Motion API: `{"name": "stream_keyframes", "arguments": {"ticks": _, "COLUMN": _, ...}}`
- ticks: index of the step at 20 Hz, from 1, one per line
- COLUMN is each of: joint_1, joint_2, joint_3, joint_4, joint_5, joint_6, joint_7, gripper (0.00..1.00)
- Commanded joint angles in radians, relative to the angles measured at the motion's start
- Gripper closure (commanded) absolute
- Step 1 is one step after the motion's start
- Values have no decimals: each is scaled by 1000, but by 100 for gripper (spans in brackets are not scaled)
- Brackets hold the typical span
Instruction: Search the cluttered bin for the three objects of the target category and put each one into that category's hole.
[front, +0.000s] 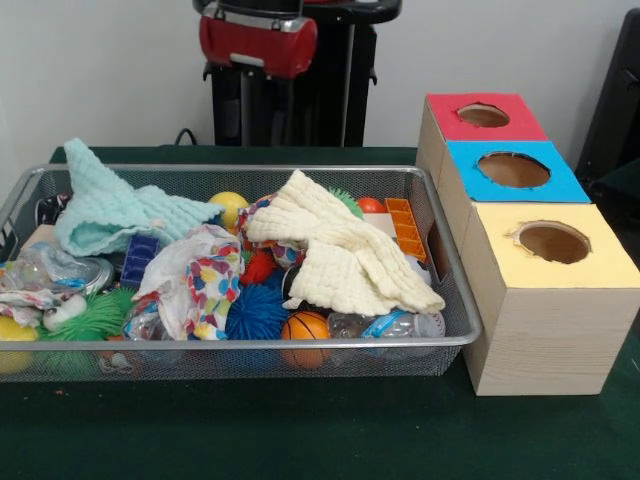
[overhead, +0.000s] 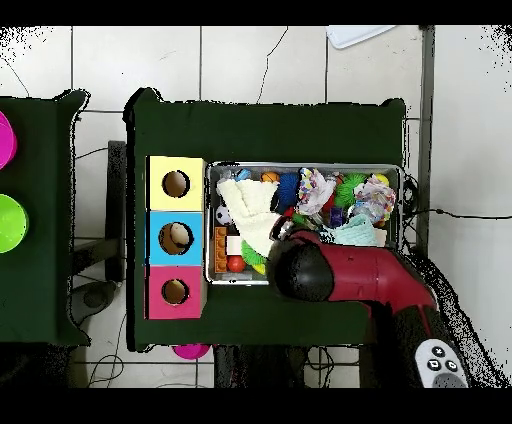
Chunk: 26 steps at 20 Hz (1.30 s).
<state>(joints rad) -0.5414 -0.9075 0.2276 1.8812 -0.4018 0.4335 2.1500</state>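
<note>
Can't tell jaws' state; arm (overhead: 350, 275) hides them. Your risk: cream cloth (front: 345, 250) and teal cloth (front: 115, 212) snag in bin (front: 240, 345), dragging clutter out.

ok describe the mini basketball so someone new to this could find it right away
Start at the wire mesh bin left of the three boxes. Along its near wall, below the cream waffle cloth, sits the mini basketball. It is the only orange ball with black seams, just right of the spiky blue ball.
</note>
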Motion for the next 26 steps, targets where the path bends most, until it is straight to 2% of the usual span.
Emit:
{"name": "stream_keyframes", "arguments": {"ticks": 1, "joint_1": -97, "joint_2": 63, "joint_3": 143, "joint_4": -38, "joint_5": -157, "joint_6": 5, "joint_7": -296, "gripper": 0}}
{"name": "stream_keyframes", "arguments": {"ticks": 11, "joint_1": -201, "joint_2": 104, "joint_3": 203, "joint_4": -71, "joint_5": -313, "joint_6": 28, "joint_7": -317, "gripper": 0}}
{"name": "stream_keyframes", "arguments": {"ticks": 20, "joint_1": -210, "joint_2": 155, "joint_3": 179, "joint_4": -112, "joint_5": -498, "joint_6": 33, "joint_7": -299, "gripper": 0}}
{"name": "stream_keyframes", "arguments": {"ticks": 26, "joint_1": -234, "joint_2": 182, "joint_3": 178, "joint_4": -157, "joint_5": -611, "joint_6": 36, "joint_7": -338, "gripper": 0}}
